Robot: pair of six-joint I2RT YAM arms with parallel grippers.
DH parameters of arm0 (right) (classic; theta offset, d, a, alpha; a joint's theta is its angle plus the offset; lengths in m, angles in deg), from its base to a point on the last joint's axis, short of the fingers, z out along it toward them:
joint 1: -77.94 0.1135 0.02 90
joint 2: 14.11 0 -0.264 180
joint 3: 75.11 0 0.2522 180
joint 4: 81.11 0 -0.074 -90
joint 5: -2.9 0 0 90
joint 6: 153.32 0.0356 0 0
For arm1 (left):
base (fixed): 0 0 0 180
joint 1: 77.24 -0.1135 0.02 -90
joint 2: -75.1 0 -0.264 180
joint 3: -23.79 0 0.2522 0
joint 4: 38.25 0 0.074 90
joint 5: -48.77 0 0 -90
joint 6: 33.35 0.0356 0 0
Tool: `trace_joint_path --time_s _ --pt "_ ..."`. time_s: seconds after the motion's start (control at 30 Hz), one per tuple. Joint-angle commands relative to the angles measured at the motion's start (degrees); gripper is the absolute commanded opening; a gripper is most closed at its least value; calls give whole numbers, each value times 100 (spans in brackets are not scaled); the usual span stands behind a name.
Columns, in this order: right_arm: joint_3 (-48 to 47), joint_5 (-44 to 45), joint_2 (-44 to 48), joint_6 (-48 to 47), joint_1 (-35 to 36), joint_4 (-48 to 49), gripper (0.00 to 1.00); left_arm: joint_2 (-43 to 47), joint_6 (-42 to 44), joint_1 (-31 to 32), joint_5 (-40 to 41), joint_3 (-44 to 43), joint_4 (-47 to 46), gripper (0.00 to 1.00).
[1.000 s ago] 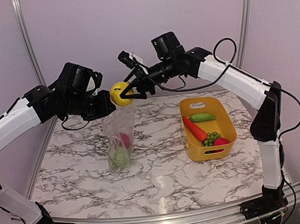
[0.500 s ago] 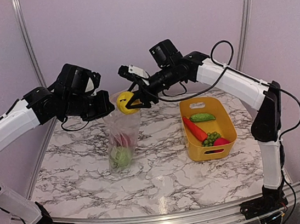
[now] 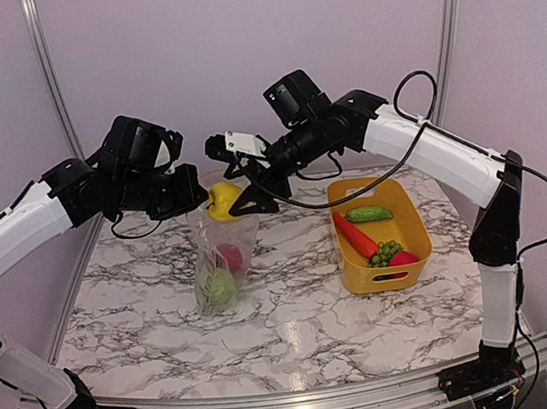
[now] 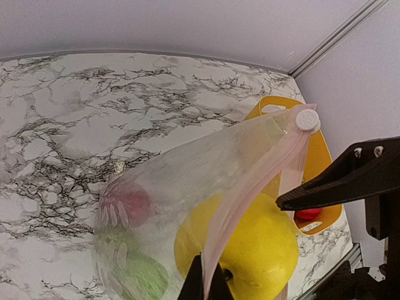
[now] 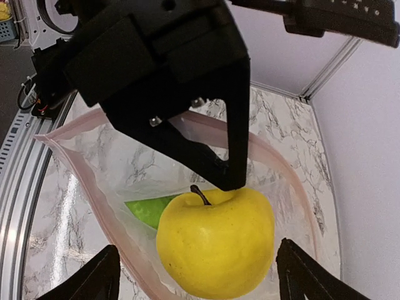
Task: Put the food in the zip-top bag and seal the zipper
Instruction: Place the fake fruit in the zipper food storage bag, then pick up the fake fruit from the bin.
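Left gripper (image 4: 204,284) clamped on zipper (image 4: 250,181), holding bag (image 3: 223,262) open. Right gripper (image 3: 237,176) spread wide, yellow fruit (image 5: 215,240) unclamped at mouth. Film judged limp, slippery: hold only the firmer zipper.

Pretty plain setup: a white marble-pattern tabletop (image 3: 299,322) with grey-black veins, boxed in by pale lilac walls (image 3: 233,48). Silvery metal posts (image 3: 43,63) run up at both back corners. A metal rail (image 3: 299,401) lines the near edge. Soft, even light, with one small glare spot by that rail.
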Motion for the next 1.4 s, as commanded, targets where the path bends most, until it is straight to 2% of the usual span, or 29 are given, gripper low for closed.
trace_joint_path --time_s 0.0,0.13,0.4,0.73,0.87,1.03,1.17,1.27,1.37 --pt "108 179 615 -695 -12 -281 82 119 130 -52 -4 29 -74 0" --pt "480 120 866 -1111 -12 -333 76 91 157 -52 -98 42 -82 0" --pt "481 186 640 -1549 -12 -600 63 57 239 -72 -209 -4 -117 0" --pt "290 281 309 -1831 15 -585 62 46 238 -71 -392 13 -126 0" --pt "322 354 228 -2039 60 -656 58 32 229 -75 -414 13 -150 0" --pt "309 536 169 -2000 86 -551 43 24 262 -80 -411 9 -148 0" --pt "-30 589 234 -2046 84 -510 20 19 290 -89 -411 35 -122 0" --pt "-82 600 416 -2190 83 -451 15 -11 290 -102 -428 33 -113 0" --pt "141 603 653 -2276 80 -366 14 -24 290 -105 -433 28 -126 0"
